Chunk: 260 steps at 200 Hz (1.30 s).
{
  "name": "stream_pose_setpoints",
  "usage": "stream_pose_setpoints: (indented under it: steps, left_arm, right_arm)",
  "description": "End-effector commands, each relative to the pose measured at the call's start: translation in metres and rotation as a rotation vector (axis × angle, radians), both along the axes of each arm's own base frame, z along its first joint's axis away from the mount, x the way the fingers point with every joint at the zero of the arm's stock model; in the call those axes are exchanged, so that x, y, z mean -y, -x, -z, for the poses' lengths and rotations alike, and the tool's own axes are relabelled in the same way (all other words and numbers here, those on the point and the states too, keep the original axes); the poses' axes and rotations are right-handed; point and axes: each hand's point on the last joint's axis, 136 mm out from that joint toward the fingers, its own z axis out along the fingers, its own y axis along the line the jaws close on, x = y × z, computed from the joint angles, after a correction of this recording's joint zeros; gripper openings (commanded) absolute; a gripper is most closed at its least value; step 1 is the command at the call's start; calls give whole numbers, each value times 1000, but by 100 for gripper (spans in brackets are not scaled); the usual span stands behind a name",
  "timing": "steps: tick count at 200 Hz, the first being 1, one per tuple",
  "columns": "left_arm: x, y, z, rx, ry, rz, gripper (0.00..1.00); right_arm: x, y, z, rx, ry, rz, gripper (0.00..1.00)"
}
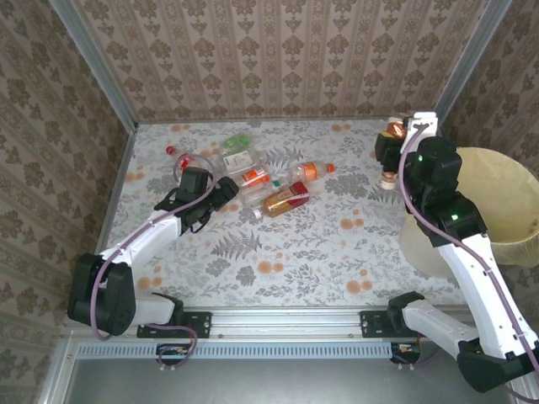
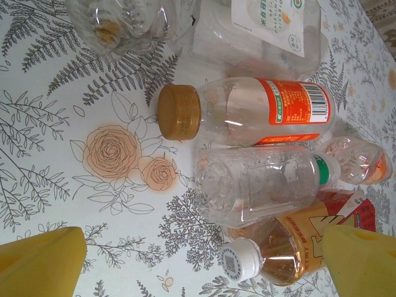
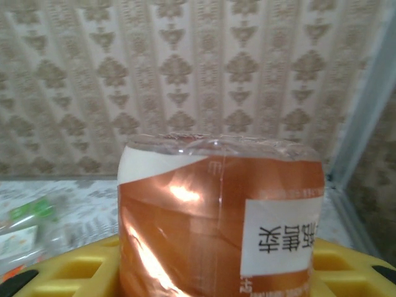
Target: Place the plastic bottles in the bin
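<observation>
- several plastic bottles (image 2: 266, 111): likely light, crushable, slippery; take mid-body.
- left gripper (image 2: 201, 263) spread wide over them.
- right gripper (image 3: 216, 272) pinches an orange-labelled bottle (image 3: 185, 223).

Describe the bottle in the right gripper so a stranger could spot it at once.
Find the yellow-lined bin at the table's right edge. Just left of it, the right gripper holds a bottle with a coppery-orange label. The other bottles lie piled mid-table; this one alone is gripped.
</observation>
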Motion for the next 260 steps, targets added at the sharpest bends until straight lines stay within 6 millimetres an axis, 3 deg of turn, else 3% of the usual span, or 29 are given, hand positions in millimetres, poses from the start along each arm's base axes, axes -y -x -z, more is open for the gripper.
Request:
stream_pose_setpoints:
  steps: [1,22,57,123,225,260]
  left_arm:
    - [2,-8,-13,23,14,0,100]
    - [2,-9,-11,21,12,-3,100]
    - [2,-11,-15,30,11,-4,100]
    - [3,-18,-20,39,12,-8,100]
    - [-32,-31,-47,91,-41,-59,100]
    - [-36,-33,-46,83,-44,-56,100]
  right_arm:
    - [53,30,-24,33,27,249,41]
    - [81,48,-26,9,66,380,40]
    - [112,69,-33,-4,120,519,40]
    - [151,96,-25,-76,217,747,40]
    - [179,119,22,-133,276,957,44]
    - [179,128,32,-157,240,965,65]
